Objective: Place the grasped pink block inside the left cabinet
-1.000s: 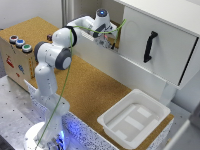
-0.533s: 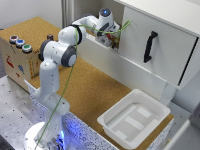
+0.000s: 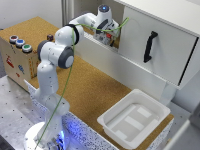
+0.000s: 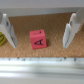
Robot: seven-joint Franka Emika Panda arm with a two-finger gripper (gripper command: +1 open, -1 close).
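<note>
Gripper with fingers spread well apart, clamped on nothing. In the wrist view, two white fingers standing upright on either side of the pink block, a clear strip of cork showing between the cube and each finger. No contact with either one. Pink block sitting flat on the tan cork floor, roughly midway between the fingers, its near face marked with a dark letter that looks like an A. Just beyond one finger, at the frame edge, a sliver of a yellow-green object, too cropped to read its shape. Nearer the camera, a blurred white ledge across the whole width.

In the exterior view, upper middle of the frame — gripper reaching down into the left cabinet, behind its long white front wall. Block itself too small and too hidden there to make out. Upper right of the frame: white panel with a black vertical handle. Lower right: shallow white tray on the cork tabletop, close to the cabinet. Left edge of the frame: a box topped with coloured round buttons. Green cable running from the arm's wrist down toward the base — slack, hanging in front of the arm's white links.
</note>
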